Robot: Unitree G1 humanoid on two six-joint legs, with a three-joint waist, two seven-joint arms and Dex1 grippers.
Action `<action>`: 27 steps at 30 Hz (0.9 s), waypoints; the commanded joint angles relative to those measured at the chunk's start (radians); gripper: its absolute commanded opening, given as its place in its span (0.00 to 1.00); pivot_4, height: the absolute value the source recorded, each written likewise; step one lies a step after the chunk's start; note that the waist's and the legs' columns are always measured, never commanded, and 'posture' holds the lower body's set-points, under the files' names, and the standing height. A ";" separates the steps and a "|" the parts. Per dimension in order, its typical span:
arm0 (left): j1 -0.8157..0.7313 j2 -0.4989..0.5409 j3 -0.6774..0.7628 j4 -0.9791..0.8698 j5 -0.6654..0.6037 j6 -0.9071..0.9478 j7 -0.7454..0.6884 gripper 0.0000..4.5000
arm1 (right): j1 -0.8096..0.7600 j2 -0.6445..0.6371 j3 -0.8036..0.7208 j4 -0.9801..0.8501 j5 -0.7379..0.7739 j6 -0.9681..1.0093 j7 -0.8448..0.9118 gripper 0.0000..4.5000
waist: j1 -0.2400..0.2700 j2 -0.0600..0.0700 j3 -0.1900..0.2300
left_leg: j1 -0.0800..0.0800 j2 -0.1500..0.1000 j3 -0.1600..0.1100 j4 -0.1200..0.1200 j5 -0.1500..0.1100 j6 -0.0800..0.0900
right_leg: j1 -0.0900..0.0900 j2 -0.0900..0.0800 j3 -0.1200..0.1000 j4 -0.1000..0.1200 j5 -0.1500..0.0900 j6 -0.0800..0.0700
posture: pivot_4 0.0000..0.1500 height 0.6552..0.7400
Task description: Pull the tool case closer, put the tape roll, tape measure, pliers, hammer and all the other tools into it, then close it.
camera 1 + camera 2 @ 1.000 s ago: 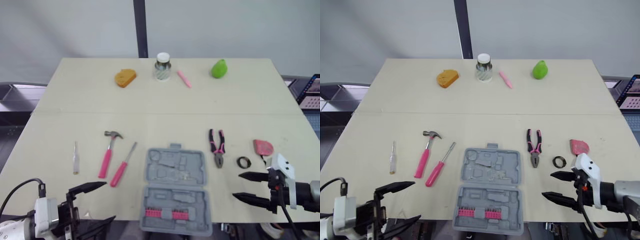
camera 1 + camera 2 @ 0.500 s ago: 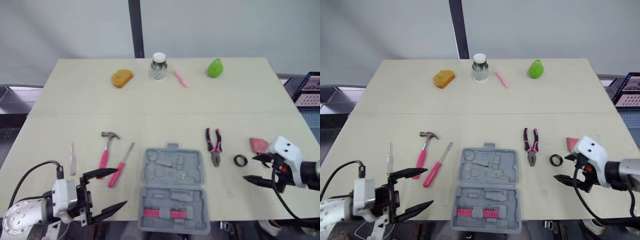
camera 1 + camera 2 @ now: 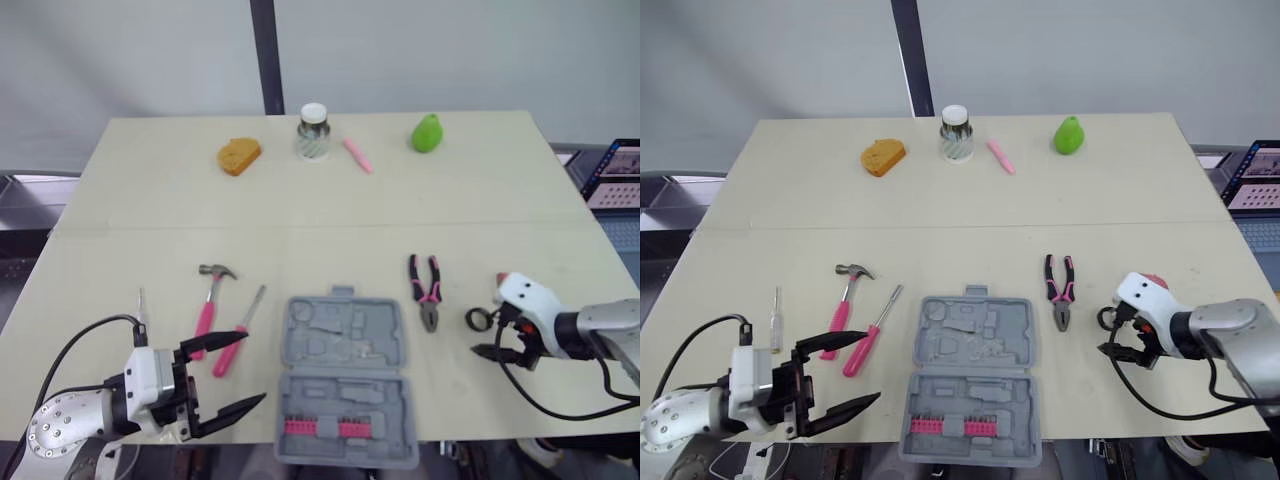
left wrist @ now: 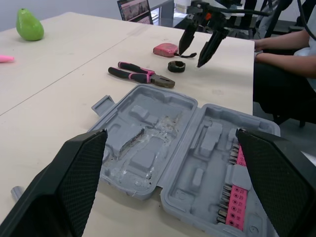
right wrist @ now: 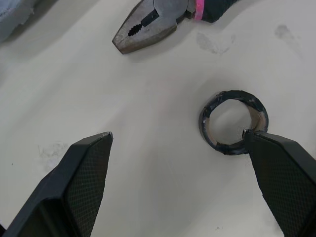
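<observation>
Right gripper [image 3: 1108,336], head views: fingers spread wide, low over the near right part of the table [image 3: 940,220]. The tape roll [image 3: 1106,319] lies flat at the fingertips. The pliers [image 3: 1058,295] lie just beside it, toward the centre, and the red tape measure [image 3: 1155,280] is largely hidden behind the gripper's white housing. The left gripper [image 3: 872,367], also spread, hangs at the near left edge. The open grey tool case [image 3: 970,375] lies to its right, near but apart. The pink-handled hammer [image 3: 845,300] and a pink screwdriver [image 3: 870,335] lie just beyond it, and a small screwdriver [image 3: 776,315] lies further left.

Left wrist view: both fingers [image 4: 74,182] frame the open case, its two halves lying flat between them and beyond their tips. Past the case lie the pliers, tape roll and tape measure, with the right gripper poised over the roll.

Right wrist view: the wide gap between the fingers contains the roll, off-centre and close against one finger [image 5: 281,182]. That tip overlaps the roll's rim; contact cannot be confirmed. The plier nose lies beyond, apart from the roll.
</observation>
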 commanded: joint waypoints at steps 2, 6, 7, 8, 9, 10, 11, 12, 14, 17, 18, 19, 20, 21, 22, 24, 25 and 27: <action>0.012 0.010 -0.001 -0.049 -0.006 0.003 0.008 0.99 | -0.037 0.026 0.025 0.026 -0.039 -0.010 -0.017 0.99 | 0.000 0.000 0.000 | 0.000 0.000 0.000 0.000 0.000 0.000 | 0.000 0.000 0.000 0.001 0.000 0.000 | 1.00 0.98; 0.011 0.012 -0.002 -0.052 -0.006 0.006 0.008 0.99 | -0.056 0.052 0.048 0.053 -0.063 -0.019 -0.019 0.99 | -0.001 0.000 0.000 | 0.000 0.000 0.001 0.000 0.000 0.000 | -0.001 0.000 0.001 0.002 0.000 0.000 | 1.00 0.98; 0.011 0.013 -0.002 -0.052 -0.006 0.006 0.007 0.99 | -0.060 0.059 0.052 0.058 -0.069 -0.020 -0.019 0.99 | -0.002 0.000 0.000 | 0.000 0.000 0.001 0.000 0.001 -0.001 | -0.001 0.000 0.001 0.002 0.000 0.000 | 1.00 0.98; 0.012 0.013 -0.002 -0.053 -0.007 0.007 0.007 0.99 | -0.064 0.066 0.057 0.063 -0.074 -0.022 -0.020 0.99 | -0.002 0.000 0.000 | 0.000 0.001 0.001 0.000 0.001 -0.001 | -0.001 0.000 0.001 0.002 0.000 0.000 | 1.00 0.98; 0.013 0.013 -0.003 -0.054 -0.008 0.007 0.008 0.99 | -0.067 0.072 0.061 0.069 -0.079 -0.024 -0.021 0.99 | -0.003 0.000 0.000 | 0.000 0.001 0.001 0.000 0.001 -0.001 | -0.002 0.000 0.001 0.002 0.000 0.000 | 1.00 0.98; 0.013 0.013 -0.004 -0.056 -0.008 0.008 0.009 0.99 | -0.069 0.076 0.064 0.073 -0.083 -0.025 -0.021 0.99 | -0.004 0.000 0.000 | 0.000 0.001 0.001 0.000 0.001 -0.001 | -0.002 0.000 0.002 0.002 0.000 0.000 | 1.00 0.98; 0.014 0.013 -0.004 -0.057 -0.008 0.008 0.009 0.99 | -0.072 0.082 0.066 0.078 -0.087 -0.026 -0.022 0.99 | -0.004 0.000 0.000 | 0.000 0.001 0.001 0.000 0.001 -0.001 | -0.002 0.000 0.002 0.002 0.000 0.000 | 1.00 0.98; 0.015 0.014 -0.004 -0.058 -0.009 0.008 0.010 0.99 | -0.074 0.088 0.068 0.082 -0.092 -0.027 -0.022 0.99 | -0.005 0.000 0.000 | 0.000 0.001 0.001 0.000 0.001 -0.001 | -0.002 0.000 0.002 0.002 0.000 0.000 | 1.00 0.98; 0.017 0.014 -0.004 -0.059 -0.010 0.008 0.010 0.99 | -0.079 0.098 0.070 0.088 -0.099 -0.028 -0.022 0.99 | -0.008 0.000 0.000 | 0.000 0.001 0.001 0.000 0.001 -0.001 | -0.002 0.000 0.002 0.002 0.000 0.000 | 1.00 0.98; 0.019 0.013 -0.003 -0.061 -0.011 0.008 0.011 0.99 | -0.083 0.111 0.071 0.094 -0.109 -0.031 -0.019 0.99 | -0.014 0.000 0.000 | 0.000 0.001 0.002 0.000 0.001 -0.001 | -0.002 0.000 0.002 0.002 0.000 0.000 | 1.00 0.98; 0.019 0.012 -0.004 -0.062 -0.012 0.008 0.013 0.99 | -0.084 0.114 0.071 0.096 -0.112 -0.033 -0.019 0.99 | -0.016 0.000 0.000 | 0.000 0.001 0.002 0.000 0.001 -0.001 | -0.002 0.000 0.002 0.002 0.000 0.000 | 1.00 0.98; 0.019 0.011 -0.004 -0.063 -0.012 0.008 0.014 0.99 | -0.084 0.116 0.071 0.096 -0.114 -0.034 -0.018 0.99 | -0.017 0.000 0.000 | 0.000 0.001 0.002 0.000 0.001 -0.001 | -0.002 0.000 0.002 0.002 0.000 0.000 | 1.00 0.98; 0.020 0.011 -0.004 -0.065 -0.012 0.008 0.015 0.99 | -0.084 0.118 0.070 0.096 -0.115 -0.035 -0.016 0.99 | -0.017 0.000 0.000 | 0.000 0.001 0.002 0.000 0.001 -0.001 | -0.002 0.000 0.002 0.002 0.000 0.000 | 1.00 0.98; 0.020 0.010 -0.005 -0.065 -0.011 0.008 0.017 0.99 | -0.084 0.120 0.070 0.097 -0.117 -0.037 -0.015 0.99 | -0.017 0.000 0.000 | 0.000 0.001 0.002 0.000 0.001 -0.001 | -0.002 0.000 0.002 0.003 0.000 0.000 | 1.00 0.98; 0.021 0.009 -0.005 -0.066 -0.011 0.008 0.017 0.99 | -0.083 0.121 0.070 0.096 -0.118 -0.037 -0.014 0.99 | -0.018 0.000 0.000 | 0.000 0.001 0.002 0.000 0.001 -0.001 | -0.002 0.000 0.002 0.003 0.000 0.000 | 1.00 0.98; 0.023 0.008 -0.006 -0.068 -0.010 0.008 0.019 0.99 | -0.084 0.124 0.070 0.096 -0.119 -0.040 -0.013 0.99 | -0.018 0.000 0.000 | 0.000 0.001 0.002 0.000 0.001 -0.001 | -0.002 0.000 0.002 0.003 0.000 0.000 | 1.00 0.98; 0.024 0.008 -0.007 -0.069 -0.010 0.008 0.019 0.99 | -0.085 0.125 0.070 0.096 -0.119 -0.041 -0.013 0.99 | -0.018 0.000 0.000 | 0.000 0.001 0.002 0.000 0.001 -0.001 | -0.002 0.000 0.002 0.003 0.000 0.000 | 1.00 0.98; 0.025 0.006 -0.008 -0.071 -0.010 0.009 0.022 0.99 | -0.088 0.129 0.071 0.096 -0.120 -0.044 -0.012 0.99 | -0.019 0.000 0.000 | 0.000 0.001 0.002 0.000 0.001 -0.001 | -0.002 0.000 0.002 0.003 0.000 0.000 | 1.00 0.98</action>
